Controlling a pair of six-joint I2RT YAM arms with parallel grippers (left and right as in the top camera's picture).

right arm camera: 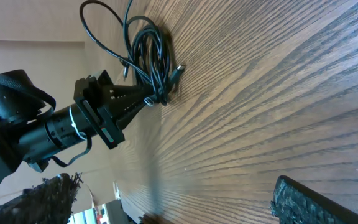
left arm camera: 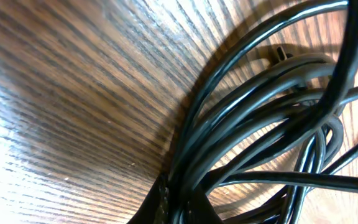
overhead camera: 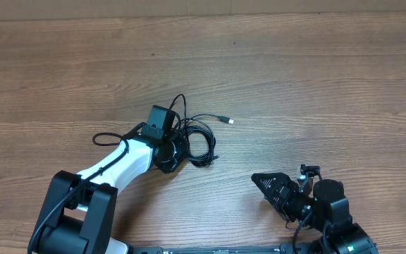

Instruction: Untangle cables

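- The left hand (overhead camera: 177, 147) is shut tight at the edge of the cables (overhead camera: 199, 141). Up close, several strands run into its fingers (left arm camera: 166, 202), so I'd say it has pinched a bunch of the bundle rather than one cord.
- The cables lie in a loose coil near the middle of the desk (overhead camera: 294, 70), right at that hand. One silver-tipped plug (overhead camera: 228, 121) trails out on the right.
- The right hand (overhead camera: 265, 185) stands wide and empty, well apart from the coil.
- The cords look thin, light, limp and glossy. I'd expect them to slide over one another easily but snag where loops cross.
- The best hold, I reckon, is the free plug end or a single outer loop, with the other hand pinning the rest.
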